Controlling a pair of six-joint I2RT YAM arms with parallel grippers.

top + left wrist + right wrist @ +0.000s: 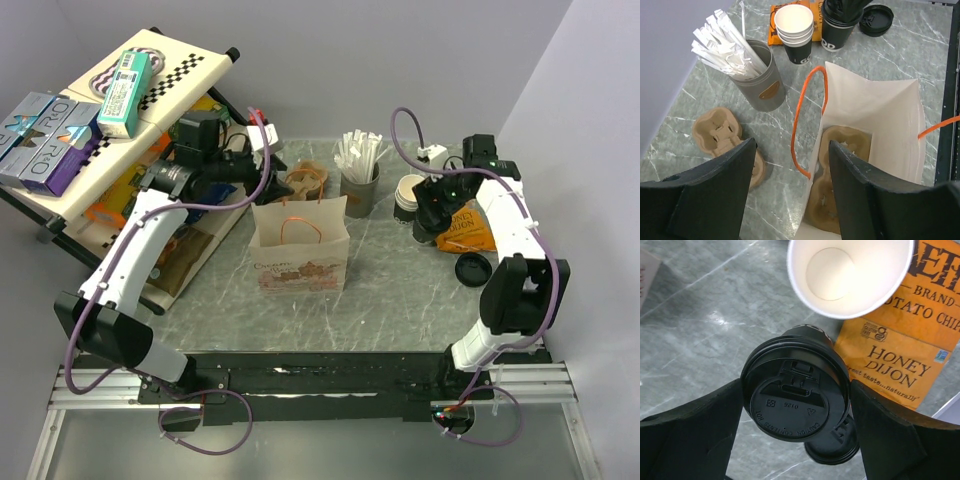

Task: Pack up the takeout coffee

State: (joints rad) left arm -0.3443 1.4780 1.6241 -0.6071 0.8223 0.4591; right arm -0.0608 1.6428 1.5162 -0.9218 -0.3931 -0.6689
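The takeout coffee (795,385), a dark cup with a round black lid, sits between the fingers of my right gripper (796,392), which press on both sides of the lid. In the left wrist view the cup (837,36) stands by the white cups with the gripper on top. In the top view the right gripper (432,215) is at the back right. The paper bag (300,245) stands open in the middle, with a cardboard cup carrier (842,147) inside. My left gripper (790,150) is open and empty above the bag's left rim.
A stack of white cups (850,275) stands close to the left of the coffee and an orange chip bag (900,350) lies close to its right. A loose black lid (835,447) lies beside it. A grey holder of wrapped straws (757,82) and a second carrier (720,132) stand behind the bag. A shelf (90,150) is at the left.
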